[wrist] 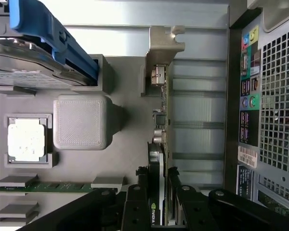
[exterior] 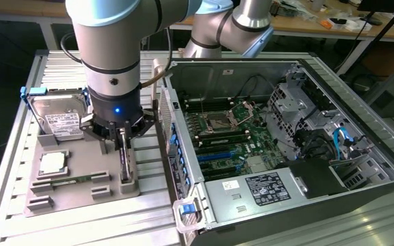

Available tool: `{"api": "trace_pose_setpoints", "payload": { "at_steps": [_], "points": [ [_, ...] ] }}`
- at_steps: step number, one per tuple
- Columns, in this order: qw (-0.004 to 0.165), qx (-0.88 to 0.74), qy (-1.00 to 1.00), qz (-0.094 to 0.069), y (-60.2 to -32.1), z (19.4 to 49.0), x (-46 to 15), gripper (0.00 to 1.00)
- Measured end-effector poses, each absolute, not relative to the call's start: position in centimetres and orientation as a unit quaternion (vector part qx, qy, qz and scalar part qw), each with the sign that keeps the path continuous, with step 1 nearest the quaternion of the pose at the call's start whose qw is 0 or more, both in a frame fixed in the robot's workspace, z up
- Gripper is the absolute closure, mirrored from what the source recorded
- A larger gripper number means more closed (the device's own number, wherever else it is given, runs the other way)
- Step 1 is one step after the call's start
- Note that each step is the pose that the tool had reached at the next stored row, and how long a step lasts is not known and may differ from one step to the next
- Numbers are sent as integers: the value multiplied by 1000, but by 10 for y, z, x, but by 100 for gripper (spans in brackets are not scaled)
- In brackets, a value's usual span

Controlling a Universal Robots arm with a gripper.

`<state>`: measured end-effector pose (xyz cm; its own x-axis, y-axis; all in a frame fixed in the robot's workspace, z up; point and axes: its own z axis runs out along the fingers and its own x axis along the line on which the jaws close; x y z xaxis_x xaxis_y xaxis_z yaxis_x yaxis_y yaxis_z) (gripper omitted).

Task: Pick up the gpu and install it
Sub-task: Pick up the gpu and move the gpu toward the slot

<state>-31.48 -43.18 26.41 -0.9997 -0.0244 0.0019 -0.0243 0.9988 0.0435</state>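
Observation:
The gpu (exterior: 124, 165) stands on its long edge in a slot of the grey holder tray (exterior: 80, 197), at the exterior view's left of the open computer case (exterior: 231, 77). My gripper (exterior: 121, 141) reaches down onto its top edge. In the wrist view the gpu (wrist: 160, 130) runs as a thin dark board with a black cooler, and its metal bracket (wrist: 164, 45) is at the far end. The gripper (wrist: 156, 211) is shut on it, with a black finger (wrist: 135, 211) pressed against each face. The motherboard's blue slots (exterior: 217, 154) lie inside the case.
The tray also holds a silver hard drive with a blue frame (exterior: 57, 115), a processor chip (exterior: 52, 163) and a green memory stick (exterior: 67, 180). The case's rear panel with ports (wrist: 248, 96) stands close beside the gpu. Cables and drive cages (exterior: 334, 138) crowd the case's far side.

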Motion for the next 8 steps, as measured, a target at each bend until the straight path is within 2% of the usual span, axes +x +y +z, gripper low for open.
{"api": "trace_pose_setpoints", "payload": {
  "at_steps": [8],
  "points": [
    [1, 12, -1000, -22, -432, 273, -315, 73]
  ]
}}
